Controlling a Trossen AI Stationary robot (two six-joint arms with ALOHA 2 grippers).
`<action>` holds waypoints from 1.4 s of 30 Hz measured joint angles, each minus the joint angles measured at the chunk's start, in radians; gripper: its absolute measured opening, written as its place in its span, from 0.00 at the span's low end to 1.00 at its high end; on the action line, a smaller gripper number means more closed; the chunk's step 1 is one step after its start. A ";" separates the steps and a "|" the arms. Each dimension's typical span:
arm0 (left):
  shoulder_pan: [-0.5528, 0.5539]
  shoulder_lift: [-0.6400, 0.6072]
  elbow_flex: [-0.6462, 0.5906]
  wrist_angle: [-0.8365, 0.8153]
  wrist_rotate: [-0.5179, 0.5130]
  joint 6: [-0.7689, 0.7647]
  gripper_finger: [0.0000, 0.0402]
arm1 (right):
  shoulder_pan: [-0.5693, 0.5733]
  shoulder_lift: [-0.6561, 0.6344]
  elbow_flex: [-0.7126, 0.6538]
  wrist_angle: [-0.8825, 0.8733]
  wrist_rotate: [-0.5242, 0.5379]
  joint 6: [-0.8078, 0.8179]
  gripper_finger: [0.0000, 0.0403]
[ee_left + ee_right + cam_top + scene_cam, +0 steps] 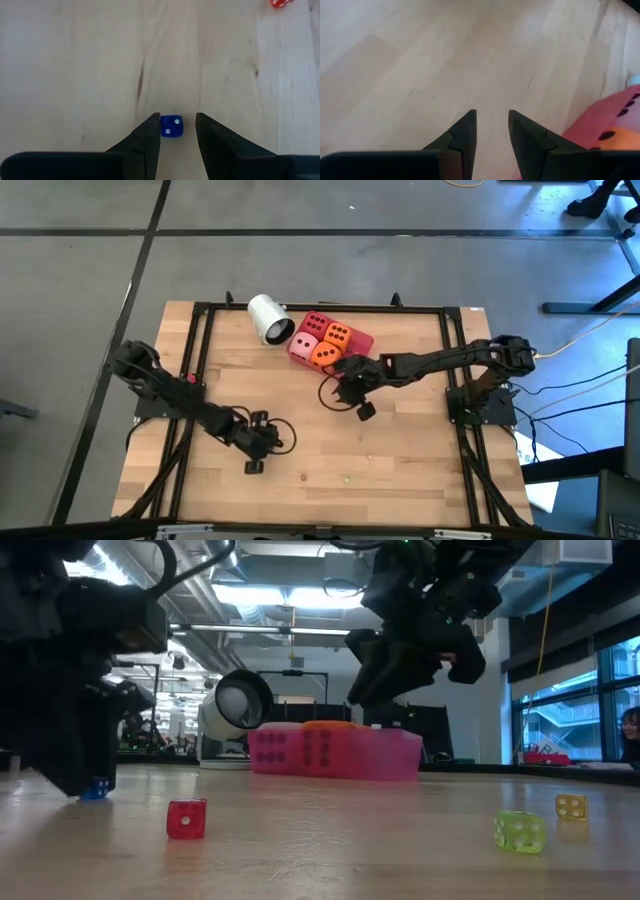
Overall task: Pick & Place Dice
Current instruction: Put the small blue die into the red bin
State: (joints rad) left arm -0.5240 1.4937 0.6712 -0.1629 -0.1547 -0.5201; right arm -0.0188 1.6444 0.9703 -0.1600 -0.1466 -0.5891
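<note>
Left claw straddling a small blue die, right claw empty by the tray

The left claw (177,131) stood low on the surface, fingers slightly apart, the blue die (171,126) between them, contact unclear; tiny, hard and probably slippery, best pinched on opposite flat faces. The right claw (492,131), fingers apart, held nothing above the surface beside the big dice (322,341) in their tray (362,340)

open wood: table (400,450) front and centre mostly bare | blocks: cup (269,318) on its side touching big dice cluster (328,340) at the back edge; right gripper (343,386) just beside the cluster | left gripper (177,131) low at front left, blue die (171,126) between fingers | small loose dice: red (186,819), green (519,831), yellow (571,805)
</note>
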 joint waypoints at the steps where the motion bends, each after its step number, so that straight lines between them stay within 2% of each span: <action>1: 0.000 0.008 0.000 0.004 0.007 -0.010 0.29 | -0.003 0.000 0.000 0.003 -0.004 0.000 0.28; 8: 0.000 0.019 0.001 0.005 0.009 -0.018 0.29 | -0.018 0.000 0.000 0.002 -0.004 0.005 0.28; 19: 0.002 0.021 0.001 0.001 0.009 -0.016 0.14 | -0.017 0.000 0.000 0.001 -0.004 0.028 0.28; 25: 0.024 0.021 0.001 0.010 0.020 0.034 0.11 | -0.017 0.000 0.000 0.003 -0.004 0.029 0.28; 29: 0.063 0.027 0.027 0.010 0.007 0.178 0.13 | -0.017 0.000 0.000 0.004 -0.004 0.031 0.28; 33: 0.120 0.025 0.070 0.043 -0.068 0.420 0.13 | -0.017 0.000 0.000 0.011 -0.025 0.056 0.28; 36: 0.174 0.025 0.103 0.075 -0.088 0.605 0.12 | -0.017 0.000 0.000 -0.011 -0.032 0.122 0.28; 42: 0.285 0.024 0.125 0.213 -0.081 0.931 0.13 | -0.017 -0.009 0.000 -0.220 0.080 0.270 0.28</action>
State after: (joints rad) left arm -0.2387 1.5181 0.7959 0.0505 -0.2357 0.4108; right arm -0.0360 1.6355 0.9707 -0.3805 -0.0663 -0.3187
